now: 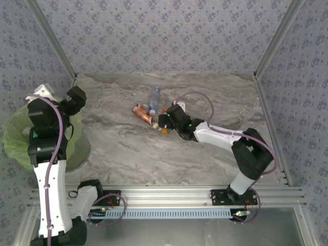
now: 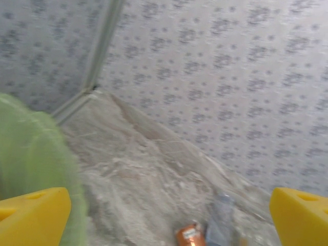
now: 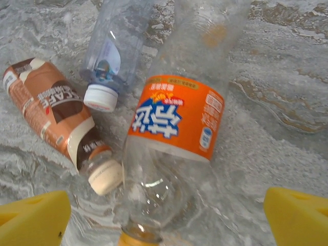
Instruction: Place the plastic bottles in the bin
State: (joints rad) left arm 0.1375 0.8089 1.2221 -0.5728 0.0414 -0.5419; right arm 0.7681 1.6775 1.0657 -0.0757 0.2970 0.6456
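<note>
Bin (image 1: 18,141): green-lined, at the left edge of the table (image 1: 215,154). Its inside is hidden, so I cannot tell how many bottles have gone in.
Bottles on table: three, bunched mid-table, well apart from the bin.
Orange bottle (image 3: 177,118): lying flat, cap end toward the right wrist camera.
Brown bottle (image 3: 51,113): lying just beside the orange bottle, its cap touching or nearly touching it.
Clear bottle (image 3: 115,46): lying beyond the other two, white cap pointing at the brown one.
Right end effector (image 3: 166,215): released, with fingers spread wide either side of the orange bottle's neck end. No grip yet.
Left end effector (image 2: 166,218): released and empty, raised near the bin.
Done: probably some earlier drops, unconfirmed.
Left: at least these three. The orange bottle looks like the next pick.
</note>
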